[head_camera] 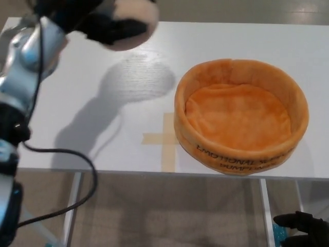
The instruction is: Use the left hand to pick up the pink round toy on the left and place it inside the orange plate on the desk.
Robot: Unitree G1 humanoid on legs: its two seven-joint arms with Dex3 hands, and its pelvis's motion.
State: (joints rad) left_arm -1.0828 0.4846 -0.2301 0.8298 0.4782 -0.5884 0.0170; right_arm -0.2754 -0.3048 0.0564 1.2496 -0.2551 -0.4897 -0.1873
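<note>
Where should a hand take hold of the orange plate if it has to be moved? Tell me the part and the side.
Take the orange plate by its thick soft rim, best at the near wall with the lettering, coming from above: fingers inside, thumb outside. The wall stands upright and the inside is empty, so there is room to pinch it. The right hand is nearer; the left hand holds the pink toy.

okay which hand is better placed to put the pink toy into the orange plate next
Left. The left hand is already shut on the pink round toy and raised above the desk, just left of the orange plate. The right hand hangs below the desk edge, holding nothing.
</note>
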